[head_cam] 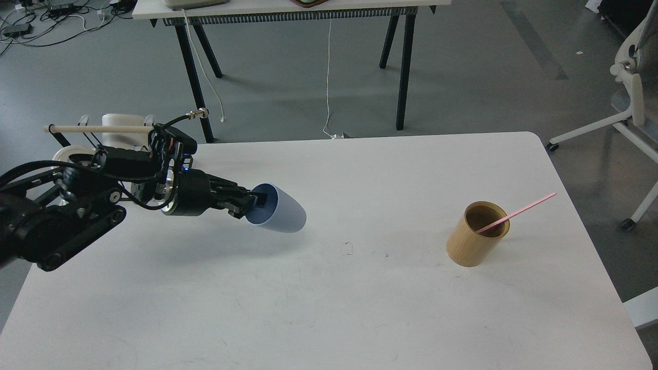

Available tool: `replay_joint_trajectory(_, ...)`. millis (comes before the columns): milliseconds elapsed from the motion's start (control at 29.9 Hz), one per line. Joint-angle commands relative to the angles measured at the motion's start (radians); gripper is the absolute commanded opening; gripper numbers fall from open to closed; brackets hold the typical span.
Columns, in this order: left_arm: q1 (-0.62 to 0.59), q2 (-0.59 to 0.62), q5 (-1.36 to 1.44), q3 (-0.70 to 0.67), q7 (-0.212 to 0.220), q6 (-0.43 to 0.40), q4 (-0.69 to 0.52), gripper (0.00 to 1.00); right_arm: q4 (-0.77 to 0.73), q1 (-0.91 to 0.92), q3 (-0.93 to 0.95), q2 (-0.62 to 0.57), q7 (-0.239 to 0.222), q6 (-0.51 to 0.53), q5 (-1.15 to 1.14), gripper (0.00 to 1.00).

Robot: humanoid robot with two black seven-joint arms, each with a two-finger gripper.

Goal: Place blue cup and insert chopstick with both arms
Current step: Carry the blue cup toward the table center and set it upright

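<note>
My left gripper (255, 205) is shut on the rim of the pale blue cup (282, 210), one finger inside the mouth. It holds the cup tilted on its side above the white table (329, 308), left of centre, mouth facing the gripper. The pink chopstick (519, 211) leans in the tan wooden holder (475, 236) at the right, its upper end pointing up and right. My right gripper is out of view.
A black wire rack with a pale wooden dowel (97, 129) stands at the table's back left corner, partly behind my left arm. Another table (288, 10) stands on the floor beyond. An office chair (635, 103) is off the right edge.
</note>
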Motion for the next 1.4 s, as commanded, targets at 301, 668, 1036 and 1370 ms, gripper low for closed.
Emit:
replay_joint_trajectory(301,-0.069,-0.263,0.149,-0.006,0.000,0.000,0.057,0.04,-0.014,-0.042,-0.001,0.011,0.000,0.000,0.004,0.98)
replay_joint_trajectory(668,-0.079,-0.301,0.149,0.027,0.000,0.000,0.082,0.04,-0.015,-0.052,-0.001,0.014,0.000,0.000,0.004,0.98)
replay_joint_trajectory(1036,-0.019,-0.114,0.149,0.030,0.000,0.000,-0.242,0.05,-0.015,-0.059,-0.002,0.030,0.000,0.000,0.004,0.98)
replay_joint_trajectory(1370,-0.048,-0.171,0.149,0.092,0.000,0.000,-0.023,0.06,-0.015,-0.069,-0.002,0.042,0.000,0.000,0.004,0.98)
